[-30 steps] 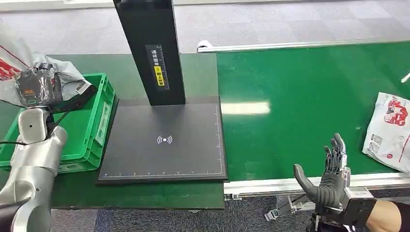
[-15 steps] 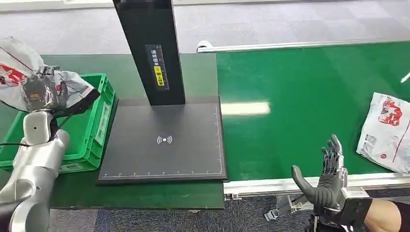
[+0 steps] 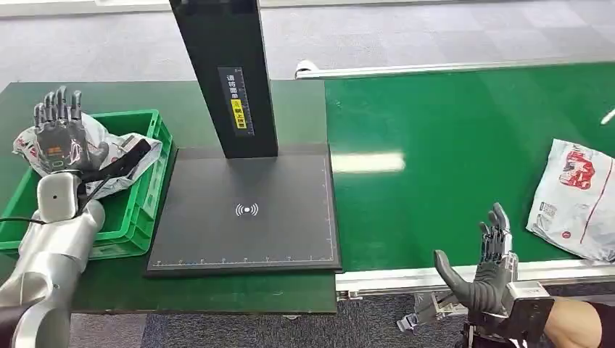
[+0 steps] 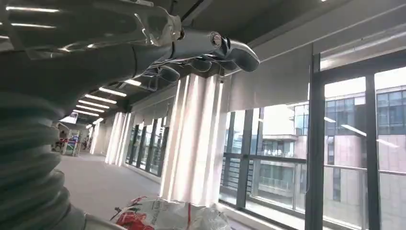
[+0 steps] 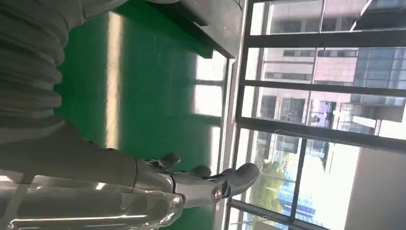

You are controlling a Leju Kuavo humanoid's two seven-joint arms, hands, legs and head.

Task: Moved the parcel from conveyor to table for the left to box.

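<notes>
Your robot stands between a green crate [image 3: 149,190] at ten o'clock and a green conveyor [image 3: 464,138] at two o'clock, with a black scanning pad [image 3: 246,217] and its dark post [image 3: 225,72] dead ahead at twelve.

One white-and-red parcel [image 3: 109,156] lies in the crate, draped over its far rim, directly beneath your left hand [image 3: 59,130]. That hand is raised above it with fingers straight and spread, palm away from the camera, gripping nothing. The left wrist view shows the same crumpled bag [image 4: 172,215] beyond the hand, apart from the fingers.

A second parcel [image 3: 576,199] rests flat on the belt at three o'clock, near the belt's front edge. Your right hand [image 3: 487,264] waits at four o'clock, just ahead of the conveyor's metal rail [image 3: 464,275], thumb out and fingers upright and parted, holding nothing. It is well apart from that parcel.

By the look of it, one parcel is boxed and the cycle is starting over. Still to do: your right hand must reach the belt parcel, carry it to the table, and leave it for the left to box.
</notes>
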